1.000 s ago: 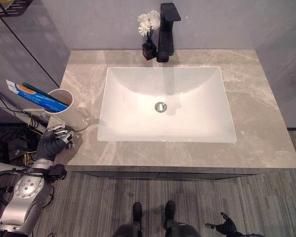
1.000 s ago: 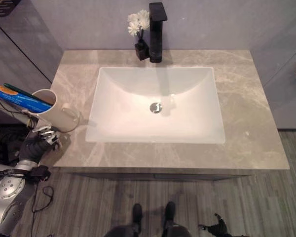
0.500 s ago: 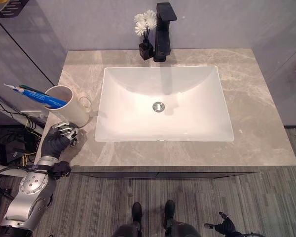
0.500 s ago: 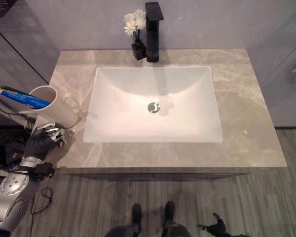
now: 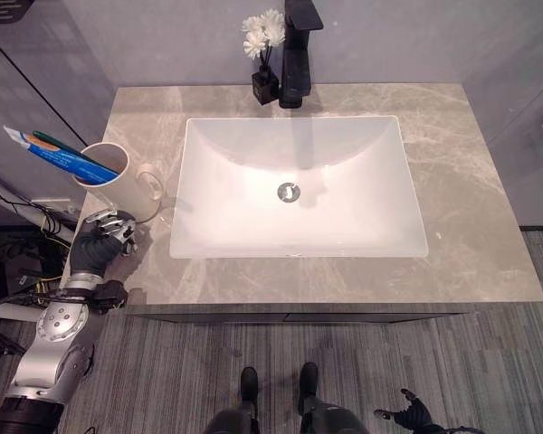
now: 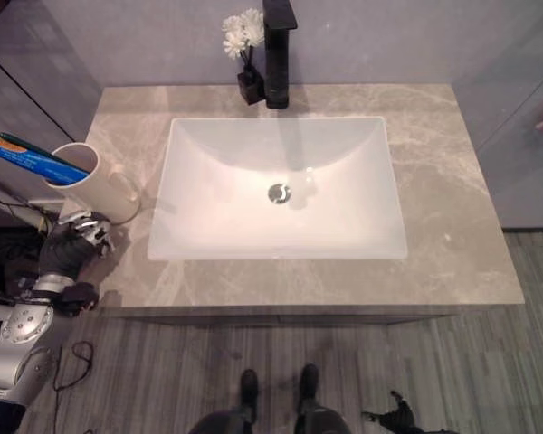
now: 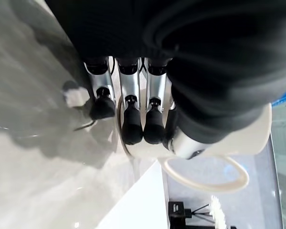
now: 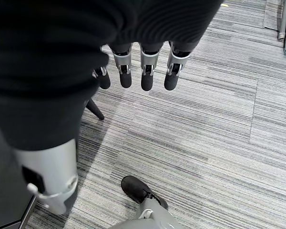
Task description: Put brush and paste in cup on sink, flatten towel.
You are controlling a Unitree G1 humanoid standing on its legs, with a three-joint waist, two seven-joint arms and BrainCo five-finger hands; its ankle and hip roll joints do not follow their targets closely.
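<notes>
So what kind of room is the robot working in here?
Most likely a bathroom: a white sink basin set in a marble-look counter, a black faucet at the back, and a cup holding toothbrush and paste.

Bathroom vanity against a pale grey wall

A grey marbled countertop [image 5: 471, 181] holds a white rectangular basin [image 5: 299, 185] with a metal drain [image 5: 289, 192]. A black faucet [image 5: 298, 45] stands at the back edge, with a small black vase of white flowers [image 5: 264, 41] just beside it. Grey striped flooring [image 5: 362, 362] runs below the counter, and a dark wire shelf [image 5: 2, 9] hangs at the upper left.
</notes>
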